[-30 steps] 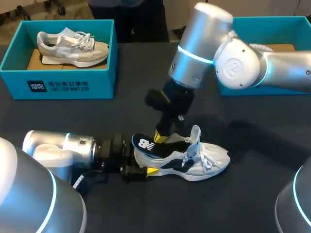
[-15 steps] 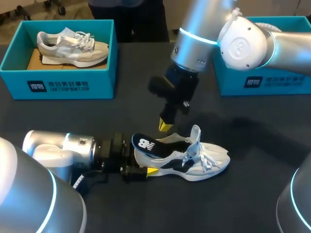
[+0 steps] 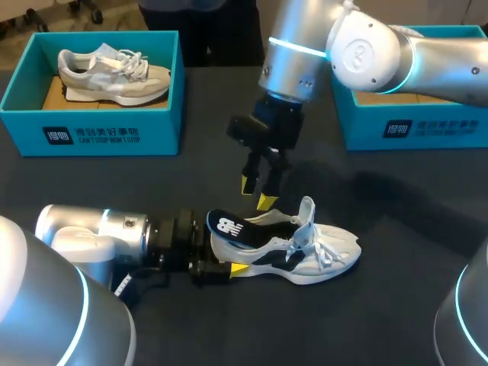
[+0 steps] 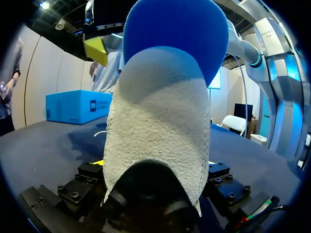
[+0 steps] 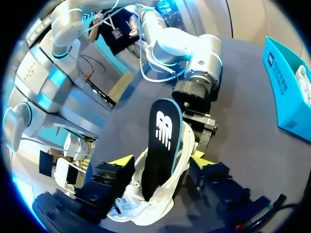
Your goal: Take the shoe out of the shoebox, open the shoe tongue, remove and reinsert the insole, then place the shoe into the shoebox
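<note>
A white and black shoe [image 3: 301,248] lies on its sole at the table's middle, toe to the right. A dark insole [image 3: 229,227] with a white logo sticks up out of its heel opening. My left gripper [image 3: 221,259] comes in low from the left and is shut on the shoe's heel [image 4: 155,126], which fills the space between its fingers. My right gripper [image 3: 258,192] hangs open just above the insole, its yellow fingertips [image 3: 267,200] apart and holding nothing. From the right wrist view the insole [image 5: 163,141] stands out of the shoe [image 5: 150,204], under my right gripper [image 5: 160,159].
A teal shoebox [image 3: 23,114] at the back left holds a grey shoe [image 3: 114,72]. A second teal shoebox [image 3: 412,126] stands at the back right, partly behind my right arm. Dark table shows in front of and to the right of the shoe.
My right gripper came off the insole still shut, rose away from the shoe and opened. The insole stays poking out of the heel. The left arm and shoe did not move.
</note>
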